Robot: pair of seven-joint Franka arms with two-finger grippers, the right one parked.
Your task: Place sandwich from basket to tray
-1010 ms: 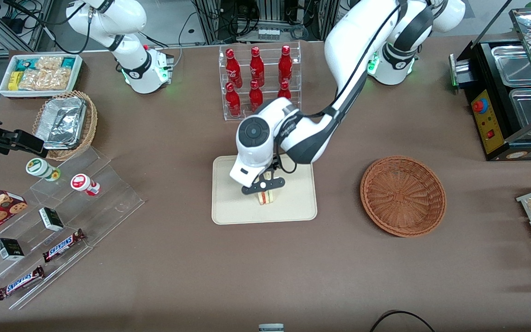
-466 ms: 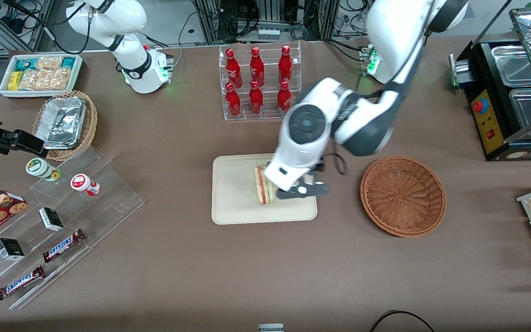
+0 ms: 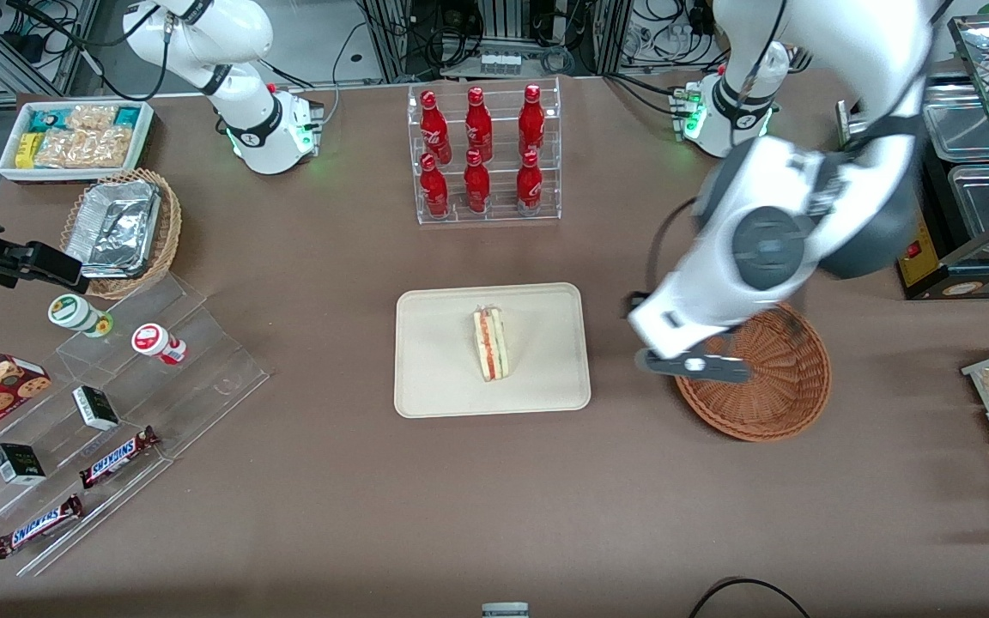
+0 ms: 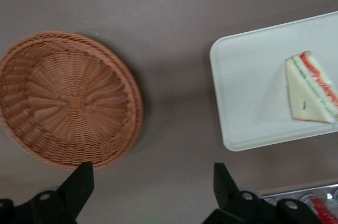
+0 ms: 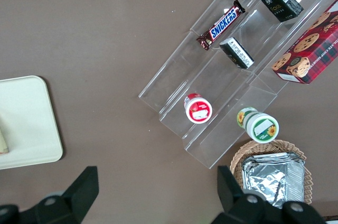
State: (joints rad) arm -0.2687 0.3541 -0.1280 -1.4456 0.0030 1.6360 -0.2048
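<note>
Desk [image 3: 331, 515]: brown cloth. Red bottles [image 3: 477, 146], six, in a clear rack [image 3: 484, 210]. Toward parked arm's end: foil containers [image 3: 117, 225], snack box [image 3: 75, 137], stepped stand [image 3: 203, 360] holding Snickers bars [image 3: 119, 455]. My claw [image 4: 153, 170] hangs spread above desk, working arm's end.

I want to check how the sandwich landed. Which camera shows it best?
The front view: the sandwich lies whole on the tray, unobstructed. The left wrist view shows it too, past the open gripper. The right wrist view catches only a sliver at the frame's edge.
</note>
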